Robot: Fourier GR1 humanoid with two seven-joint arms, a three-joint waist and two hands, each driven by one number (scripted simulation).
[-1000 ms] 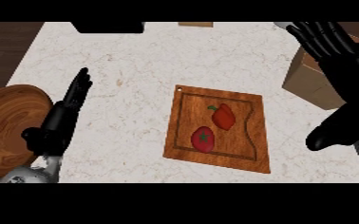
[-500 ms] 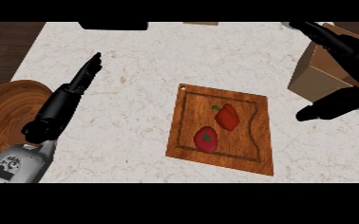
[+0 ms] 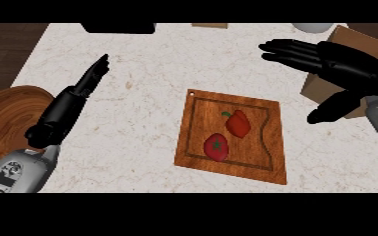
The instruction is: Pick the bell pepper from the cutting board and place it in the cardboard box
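**Zero steps done — pepper sits on the board**

The pale, speckled stone counter (image 3: 148,70) fills the view. On it lies the flat wooden cutting board (image 3: 258,150), warm-grained with a groove round its rim. The tan cardboard box (image 3: 319,86) sits at the right, partly behind the right hand (image 3: 336,65), which is spread wide and empty. The left hand (image 3: 70,105) rests at the left, fingers straight. The bell pepper (image 3: 238,124) is glossy, red, lumpy and green-stemmed, just beside a round tomato (image 3: 215,148) — grasp, carry and drop all remain.
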